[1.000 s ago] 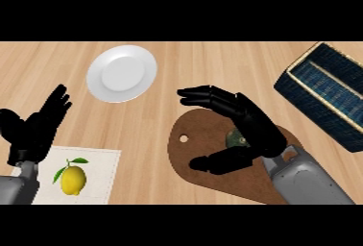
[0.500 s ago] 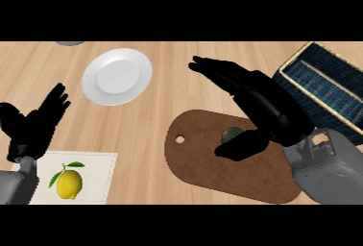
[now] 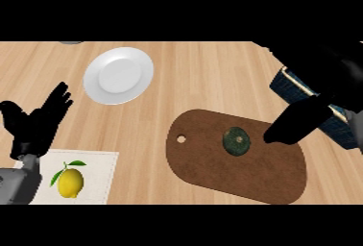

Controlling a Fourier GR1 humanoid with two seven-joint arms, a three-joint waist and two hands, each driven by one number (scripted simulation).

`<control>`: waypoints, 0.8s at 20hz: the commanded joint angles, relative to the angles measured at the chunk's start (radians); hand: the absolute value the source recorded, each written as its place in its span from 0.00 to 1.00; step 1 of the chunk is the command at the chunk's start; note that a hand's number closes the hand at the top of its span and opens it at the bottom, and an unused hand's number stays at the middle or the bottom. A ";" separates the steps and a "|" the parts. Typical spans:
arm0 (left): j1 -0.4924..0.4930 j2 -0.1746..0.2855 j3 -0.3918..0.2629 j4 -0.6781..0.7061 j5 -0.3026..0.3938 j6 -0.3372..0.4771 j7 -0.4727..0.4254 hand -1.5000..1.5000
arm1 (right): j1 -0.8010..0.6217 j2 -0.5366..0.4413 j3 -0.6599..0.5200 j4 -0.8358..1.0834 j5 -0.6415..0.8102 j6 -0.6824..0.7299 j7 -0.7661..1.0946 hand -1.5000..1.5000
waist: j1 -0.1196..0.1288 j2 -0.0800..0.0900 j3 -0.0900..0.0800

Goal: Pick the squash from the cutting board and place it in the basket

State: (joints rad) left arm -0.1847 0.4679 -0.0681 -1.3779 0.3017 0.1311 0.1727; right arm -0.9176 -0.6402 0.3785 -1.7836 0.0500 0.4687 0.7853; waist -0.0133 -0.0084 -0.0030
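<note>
Right hand [image 3: 325, 72] hovers open just beside squash [image 3: 237, 141] on cutting board [image 3: 234, 178].

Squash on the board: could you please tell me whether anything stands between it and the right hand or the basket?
Nothing visible does. The squash lies uncovered on the cutting board; the right hand is beside it, partly covering the basket.

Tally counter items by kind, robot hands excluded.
produce: 2, squash and lemon
plate: 1
cutting board: 1
basket: 1
white mat: 1
grey round item, partly seen: 1
total: 7
</note>
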 commanded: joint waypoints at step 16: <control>0.013 -0.033 0.054 0.008 -0.039 -0.053 -0.011 0.50 | 0.508 -0.066 -0.391 -0.259 -0.218 0.177 -0.171 0.00 | 0.003 0.007 0.004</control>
State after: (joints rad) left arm -0.1852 0.4356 -0.0336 -1.3809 0.2645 0.1026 0.1799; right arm -0.5677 -0.7443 0.0341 -1.9630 -0.2293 0.6565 0.6917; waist -0.0100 -0.0021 0.0005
